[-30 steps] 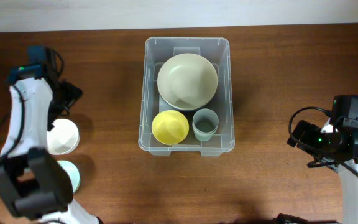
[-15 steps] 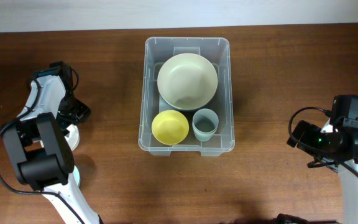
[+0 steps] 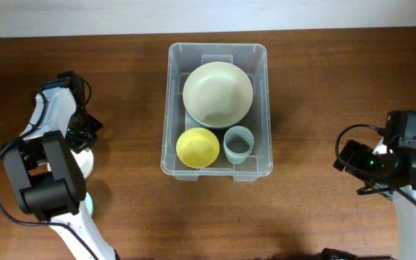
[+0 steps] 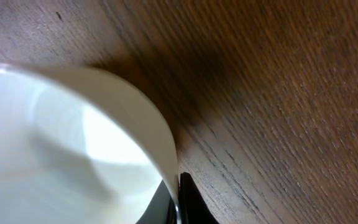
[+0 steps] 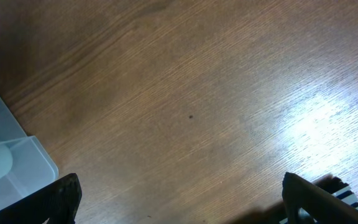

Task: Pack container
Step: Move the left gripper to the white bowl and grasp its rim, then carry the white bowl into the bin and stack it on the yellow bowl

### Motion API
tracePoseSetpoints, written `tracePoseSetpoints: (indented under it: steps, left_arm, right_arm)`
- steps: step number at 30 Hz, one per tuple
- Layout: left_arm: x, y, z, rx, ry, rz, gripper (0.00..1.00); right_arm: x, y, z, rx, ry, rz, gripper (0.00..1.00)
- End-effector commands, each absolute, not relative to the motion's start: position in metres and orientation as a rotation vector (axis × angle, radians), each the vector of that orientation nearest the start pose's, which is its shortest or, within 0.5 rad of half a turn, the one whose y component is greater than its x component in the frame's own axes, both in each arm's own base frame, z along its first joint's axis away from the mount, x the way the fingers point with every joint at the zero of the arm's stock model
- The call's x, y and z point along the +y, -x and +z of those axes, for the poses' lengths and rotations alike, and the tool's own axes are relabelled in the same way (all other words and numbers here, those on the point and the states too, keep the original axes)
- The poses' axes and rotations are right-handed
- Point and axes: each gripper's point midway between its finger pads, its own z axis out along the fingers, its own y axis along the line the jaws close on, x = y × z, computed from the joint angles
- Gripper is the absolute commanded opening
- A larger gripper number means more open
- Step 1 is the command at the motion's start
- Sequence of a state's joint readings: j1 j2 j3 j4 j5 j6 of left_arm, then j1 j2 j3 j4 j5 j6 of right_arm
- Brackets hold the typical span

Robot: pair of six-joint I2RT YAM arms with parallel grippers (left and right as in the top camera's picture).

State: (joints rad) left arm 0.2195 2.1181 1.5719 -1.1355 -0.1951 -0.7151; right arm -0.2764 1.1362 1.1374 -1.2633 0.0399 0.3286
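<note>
a dark brown wooden bench [image 3: 323, 87] fills the overhead view, with a pale strip of wall along its far edge. the container [image 3: 217, 48], a clear plastic bin with a rounded rim, stands at the middle of the bench, its long sides running away from the robot. inside it, a large pale green bowl [image 3: 217, 93] takes up the far half. in the near half a yellow bowl [image 3: 197, 147] sits on the left and a grey-blue cup [image 3: 237, 144] stands upright on the right. the two are just beside each other, close under the big bowl's rim.

the left arm [image 3: 53, 137] is folded over the left part of the bench, well apart from the container. its wrist camera looks closely along a white bowl [image 4: 61, 143] resting on the wood. the left gripper [image 4: 176, 202] has one black finger inside the bowl's wall and the other outside it, so the jaws appear to be pinching the rim. only the fingertips show, at the bottom edge of that view.

the right arm [image 3: 396, 162] sits near the right edge of the bench, also well apart from the container. the right gripper [image 5: 180, 186] hangs over the wood with its jaws spread wide, one finger at each lower corner of the wrist view and only bench grain between them. a corner of the container shows at the left edge of that view.
</note>
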Motion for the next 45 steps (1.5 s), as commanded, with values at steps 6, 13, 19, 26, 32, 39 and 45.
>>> tracePoseSetpoints:
  steps: [6, 13, 19, 26, 32, 39, 45]
  left_arm:
    - [0.121, -0.382, 0.065, 2.849, 1.275, 0.317, 0.01]
    - [0.098, -0.413, 0.143, 2.798, 1.119, 0.269, 0.01]
    - [0.028, -0.429, 0.204, 2.797, 0.822, 0.209, 0.01]
    - [-0.086, -0.417, 0.224, 2.849, 0.423, 0.148, 0.01]
    - [-0.164, -0.382, 0.221, 2.908, 0.127, 0.142, 0.01]
    - [-0.222, -0.350, 0.218, 2.958, -0.184, 0.019, 0.01]
    - [-0.226, -0.346, 0.215, 2.969, -0.203, 0.021, 0.00]
  right_arm:
    - [-0.071, -0.221, 0.185, 2.681, -0.844, -0.043, 0.99]
    - [-0.071, -0.221, 0.185, 2.682, -0.844, -0.043, 0.99]
    - [-0.071, -0.221, 0.185, 2.681, -0.844, -0.044, 0.99]
    - [-0.071, -0.221, 0.185, 2.681, -0.844, -0.044, 0.99]
    - [-0.071, -0.221, 0.185, 2.681, -0.844, -0.044, 0.99]
    - [-0.070, -0.219, 0.184, 2.690, -0.841, -0.046, 0.99]
    - [-0.070, -0.219, 0.184, 2.690, -0.841, -0.046, 0.99]
